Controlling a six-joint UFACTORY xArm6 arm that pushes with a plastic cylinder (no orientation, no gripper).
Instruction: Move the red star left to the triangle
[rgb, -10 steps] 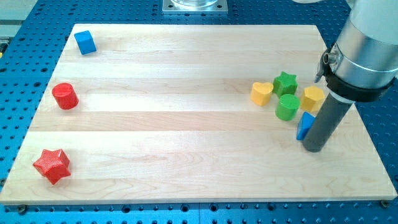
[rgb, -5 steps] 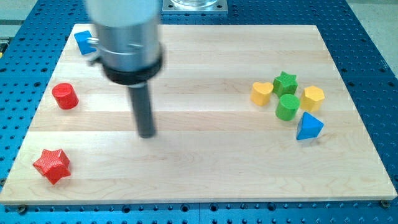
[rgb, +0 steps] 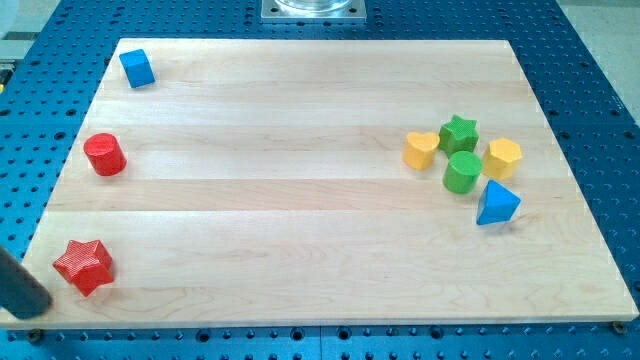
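The red star (rgb: 83, 266) lies near the board's bottom left corner. The blue triangle (rgb: 496, 204) lies far to the view's right, below a cluster of blocks. My tip (rgb: 34, 310) is at the view's bottom left edge, just left of and below the red star, a small gap apart from it. Only the rod's lower end shows.
A red cylinder (rgb: 104, 154) and a blue cube (rgb: 137, 68) stand along the left side. By the triangle are a yellow heart (rgb: 421, 150), a green star (rgb: 459, 132), a green cylinder (rgb: 462, 172) and a yellow hexagon (rgb: 504, 158). The wooden board (rgb: 300, 120) lies on a blue perforated table.
My rod swept from beside the blue triangle at the right, across the board's middle, to the bottom left corner beside the red star. No block has moved.
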